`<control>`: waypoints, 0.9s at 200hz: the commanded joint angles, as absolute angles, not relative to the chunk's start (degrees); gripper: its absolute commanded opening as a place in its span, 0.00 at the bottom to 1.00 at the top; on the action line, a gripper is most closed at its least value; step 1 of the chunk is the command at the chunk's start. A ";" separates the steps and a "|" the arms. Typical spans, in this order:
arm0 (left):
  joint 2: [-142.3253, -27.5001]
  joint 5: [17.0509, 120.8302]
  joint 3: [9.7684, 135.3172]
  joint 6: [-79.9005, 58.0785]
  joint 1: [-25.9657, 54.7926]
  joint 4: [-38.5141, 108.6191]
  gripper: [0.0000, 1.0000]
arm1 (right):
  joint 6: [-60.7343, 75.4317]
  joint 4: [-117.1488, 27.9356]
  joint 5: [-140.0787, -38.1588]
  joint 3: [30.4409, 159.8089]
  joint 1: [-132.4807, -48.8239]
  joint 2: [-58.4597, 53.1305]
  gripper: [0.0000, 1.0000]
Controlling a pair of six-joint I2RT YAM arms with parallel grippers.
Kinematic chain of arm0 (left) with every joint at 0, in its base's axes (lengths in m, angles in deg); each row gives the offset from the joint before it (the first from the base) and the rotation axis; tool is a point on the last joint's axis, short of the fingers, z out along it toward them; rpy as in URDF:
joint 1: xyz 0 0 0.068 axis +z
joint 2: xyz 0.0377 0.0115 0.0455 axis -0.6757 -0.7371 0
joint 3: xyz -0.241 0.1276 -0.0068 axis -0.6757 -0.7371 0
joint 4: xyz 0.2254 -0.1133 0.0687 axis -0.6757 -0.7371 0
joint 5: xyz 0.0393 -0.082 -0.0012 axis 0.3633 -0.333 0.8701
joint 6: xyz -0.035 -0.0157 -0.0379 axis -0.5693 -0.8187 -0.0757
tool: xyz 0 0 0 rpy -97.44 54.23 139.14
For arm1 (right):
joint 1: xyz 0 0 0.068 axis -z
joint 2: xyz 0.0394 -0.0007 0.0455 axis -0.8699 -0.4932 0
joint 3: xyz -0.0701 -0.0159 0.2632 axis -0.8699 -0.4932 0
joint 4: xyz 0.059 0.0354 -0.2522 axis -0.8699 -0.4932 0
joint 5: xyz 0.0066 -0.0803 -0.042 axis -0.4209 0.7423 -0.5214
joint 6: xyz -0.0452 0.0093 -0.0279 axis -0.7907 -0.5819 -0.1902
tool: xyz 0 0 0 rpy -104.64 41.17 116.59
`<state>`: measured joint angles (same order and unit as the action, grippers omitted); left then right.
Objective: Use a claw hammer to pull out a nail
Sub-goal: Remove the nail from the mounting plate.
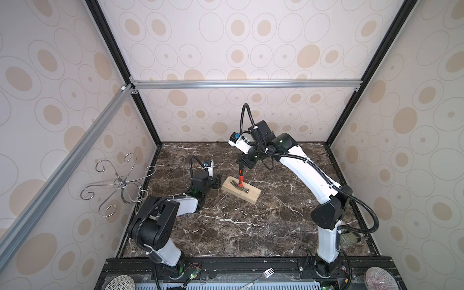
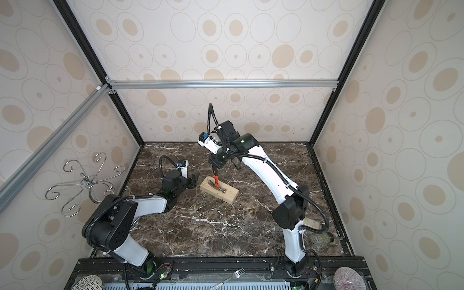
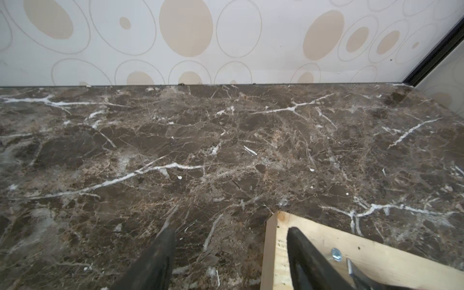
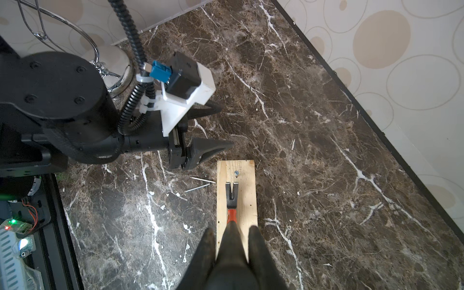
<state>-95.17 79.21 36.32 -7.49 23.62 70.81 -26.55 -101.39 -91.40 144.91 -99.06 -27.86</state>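
Note:
The claw hammer (image 4: 232,198) has a steel head and an orange and black handle. My right gripper (image 4: 232,236) is shut on that handle, seen in both top views (image 1: 242,163) (image 2: 214,163). The hammer head (image 1: 241,189) rests on a pale wooden block (image 1: 252,195) (image 2: 227,197). Its forked claw (image 4: 232,187) points at the nail (image 4: 236,172) and stops just short of it. The nail (image 3: 336,254) stands in the block near its left end. My left gripper (image 3: 231,238) (image 1: 219,179) is open at that end, both fingers beside the block (image 3: 376,253).
Two loose nails (image 4: 203,179) lie on the marble table (image 1: 263,226) beside the block. A chrome hook stand (image 1: 120,184) is at the left wall. A glass jar (image 1: 350,237) lies behind the right arm's base. A silver fork (image 1: 265,273) lies on the front rail.

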 commanded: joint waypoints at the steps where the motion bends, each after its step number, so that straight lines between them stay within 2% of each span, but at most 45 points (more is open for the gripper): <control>1: -96.91 80.04 39.17 -8.63 24.14 66.12 0.68 | -26.64 -97.38 -91.06 146.99 -98.99 -29.68 0.01; 78: -100.62 76.44 41.36 -9.78 24.22 62.06 0.61 | -25.97 -97.12 -89.23 149.83 -98.98 -32.00 0.01; 180: -104.65 72.60 44.74 -9.44 24.21 58.68 0.61 | -27.55 -93.77 -90.87 151.36 -99.20 -31.79 0.02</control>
